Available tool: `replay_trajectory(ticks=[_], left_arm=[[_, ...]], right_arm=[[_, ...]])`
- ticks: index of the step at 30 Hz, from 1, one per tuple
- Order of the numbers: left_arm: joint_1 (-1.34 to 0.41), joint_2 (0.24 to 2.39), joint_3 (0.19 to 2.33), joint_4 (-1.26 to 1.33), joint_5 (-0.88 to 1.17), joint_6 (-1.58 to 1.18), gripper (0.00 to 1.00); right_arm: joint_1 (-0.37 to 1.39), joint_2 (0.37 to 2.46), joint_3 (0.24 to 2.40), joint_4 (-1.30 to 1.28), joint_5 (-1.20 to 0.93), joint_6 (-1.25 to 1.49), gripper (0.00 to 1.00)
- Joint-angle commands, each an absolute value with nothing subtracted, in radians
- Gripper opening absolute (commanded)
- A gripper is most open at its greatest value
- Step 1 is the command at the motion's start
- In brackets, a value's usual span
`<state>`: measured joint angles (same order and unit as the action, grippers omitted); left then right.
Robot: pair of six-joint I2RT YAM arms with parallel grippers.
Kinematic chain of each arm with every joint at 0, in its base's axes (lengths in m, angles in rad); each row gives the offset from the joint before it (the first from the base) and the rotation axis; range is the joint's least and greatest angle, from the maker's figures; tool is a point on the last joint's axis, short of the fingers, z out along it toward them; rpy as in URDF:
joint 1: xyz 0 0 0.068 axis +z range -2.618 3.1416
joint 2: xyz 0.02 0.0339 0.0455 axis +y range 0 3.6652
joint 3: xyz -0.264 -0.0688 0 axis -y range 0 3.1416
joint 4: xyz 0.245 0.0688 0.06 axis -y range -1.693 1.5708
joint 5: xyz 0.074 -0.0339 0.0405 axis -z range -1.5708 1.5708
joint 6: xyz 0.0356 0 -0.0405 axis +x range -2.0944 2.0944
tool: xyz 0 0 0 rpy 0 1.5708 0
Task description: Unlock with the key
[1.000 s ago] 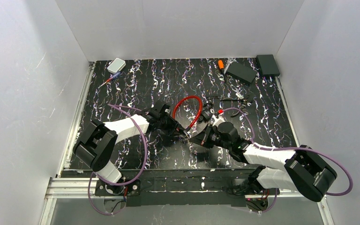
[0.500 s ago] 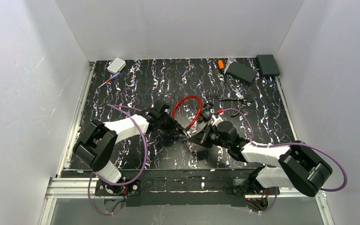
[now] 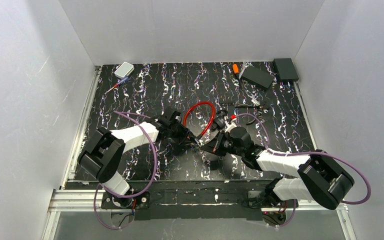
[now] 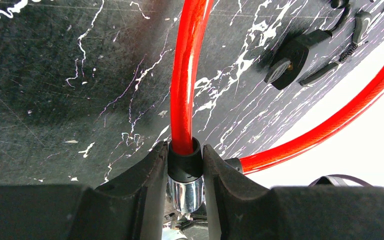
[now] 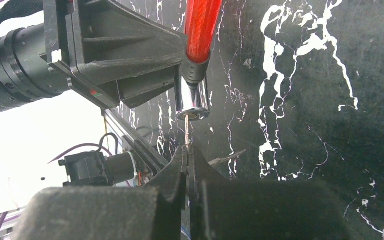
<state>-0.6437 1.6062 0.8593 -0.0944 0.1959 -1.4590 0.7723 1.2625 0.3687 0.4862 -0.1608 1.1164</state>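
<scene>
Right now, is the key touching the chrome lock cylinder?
Touching. The right wrist view shows the key running straight into the end face of the chrome lock cylinder, with no gap.

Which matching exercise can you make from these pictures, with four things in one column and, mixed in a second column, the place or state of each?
Things:
1. left gripper
2. right gripper
3. white box
4. orange-handled tool

Place or state:
a. far left corner of the table
b. shut on the key
c. far edge, beside a black case
d. shut on the black collar of the red cable

Pairs: 1-d; 2-b; 3-a; 4-c
</scene>
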Motion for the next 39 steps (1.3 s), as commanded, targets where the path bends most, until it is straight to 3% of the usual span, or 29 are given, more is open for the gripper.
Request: replay_trajectory(ticks=[1, 14, 24, 32, 39], left_arm=[[-0.652, 1.538, 0.875, -0.098, 0.239, -1.461, 0.00], [-0.661, 1.537, 0.874, -0.098, 0.230, -1.468, 0.00], [-0.662, 1.534, 0.870, -0.073, 0.261, -1.482, 0.00], [-0.663, 1.530, 0.865, -0.045, 0.287, -1.502, 0.00], [-0.663, 1.529, 0.857, -0.022, 0.303, -1.515, 0.00]], right_arm=[[0.762, 1.275, 0.422, 0.482, -0.101, 1.073, 0.01], [0.755, 1.356, 0.426, 0.513, -0.105, 1.157, 0.01], [0.746, 1.351, 0.468, 0.518, -0.111, 1.043, 0.01], [0.713, 1.456, 0.451, 0.724, -0.228, 1.134, 0.01], [0.713, 1.360, 0.548, 0.446, -0.115, 0.939, 0.01]])
